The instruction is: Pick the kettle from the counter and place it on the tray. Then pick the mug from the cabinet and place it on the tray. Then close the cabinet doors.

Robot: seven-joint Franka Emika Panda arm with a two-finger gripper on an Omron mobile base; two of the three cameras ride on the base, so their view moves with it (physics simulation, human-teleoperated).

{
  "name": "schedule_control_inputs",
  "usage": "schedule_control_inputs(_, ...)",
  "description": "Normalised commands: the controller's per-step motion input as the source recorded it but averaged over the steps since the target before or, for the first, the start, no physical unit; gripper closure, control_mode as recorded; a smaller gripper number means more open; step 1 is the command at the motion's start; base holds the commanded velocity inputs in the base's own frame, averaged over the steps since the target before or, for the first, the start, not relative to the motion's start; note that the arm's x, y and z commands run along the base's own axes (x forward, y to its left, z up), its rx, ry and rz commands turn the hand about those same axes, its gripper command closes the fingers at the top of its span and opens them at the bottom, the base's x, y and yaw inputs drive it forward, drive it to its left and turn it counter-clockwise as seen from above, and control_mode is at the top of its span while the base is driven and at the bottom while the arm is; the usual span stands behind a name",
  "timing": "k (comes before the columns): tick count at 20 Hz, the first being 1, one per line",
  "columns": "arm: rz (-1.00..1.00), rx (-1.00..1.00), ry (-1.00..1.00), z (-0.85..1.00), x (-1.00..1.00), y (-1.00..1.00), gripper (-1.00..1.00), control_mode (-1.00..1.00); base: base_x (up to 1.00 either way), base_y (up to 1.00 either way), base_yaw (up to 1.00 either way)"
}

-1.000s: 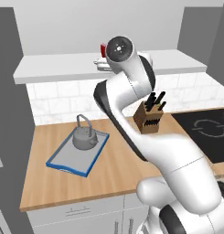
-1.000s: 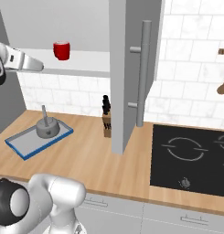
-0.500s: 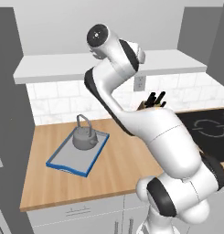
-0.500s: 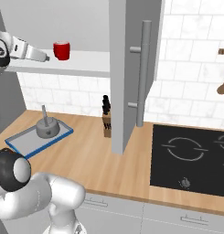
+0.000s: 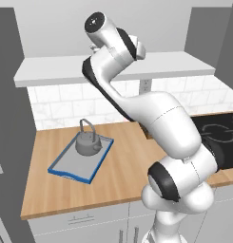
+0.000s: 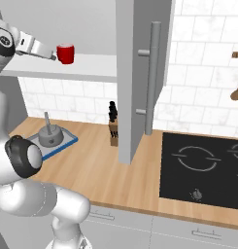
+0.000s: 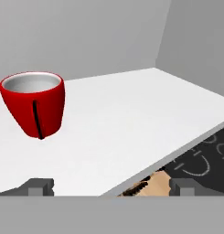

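- Shelf point(image 7: 131, 119) of the cabinet runs pale and flat, its front edge crossing the hand view diagonally; beyond that edge the wooden counter point(image 5: 122, 166) and black hob point(image 6: 203, 165) show below.
- Bare shelf surface stretches to the right of the red mug point(image 7: 34, 104) as far as the cabinet's grey side wall and back wall.
- One open cabinet door point(image 6: 140, 78) with its long bar handle point(image 6: 152, 78) stands edge-on to the right of the mug in the right base view, well apart from it.
- Gripper point(image 6: 53, 57) stands with jaws spread wide and nothing between them; its two fingertips point(image 7: 40, 186) rise at the bottom of the hand view, low over the shelf's front part.
- The mug stands upright on the shelf, ahead of the gripper and off towards its left fingertip; in the right base view the gripper's tip is just beside the mug, contact not discernible.
- Below the mug's shelf, the kettle point(image 5: 88, 142) sits upright on the blue-rimmed tray point(image 5: 65, 173), which lies on the counter.
- A knife block point(image 6: 112, 129) stands on the counter beside the open door.
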Motion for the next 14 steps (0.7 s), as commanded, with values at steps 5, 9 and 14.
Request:
schedule_control_inputs(5,0.00,0.00,-0.07,-0.24,0.25,-0.01,-1.00,-1.00,0.00,0.00,0.00)
schedule_control_inputs(9,0.00,0.02,-0.01,-0.03,0.25,0.03,-1.00,-1.00,0.00,0.00,0.00)
schedule_control_inputs(14,0.00,0.03,0.00,0.00,0.35,0.01,-1.00,-1.00,0.00,0.00,0.00)
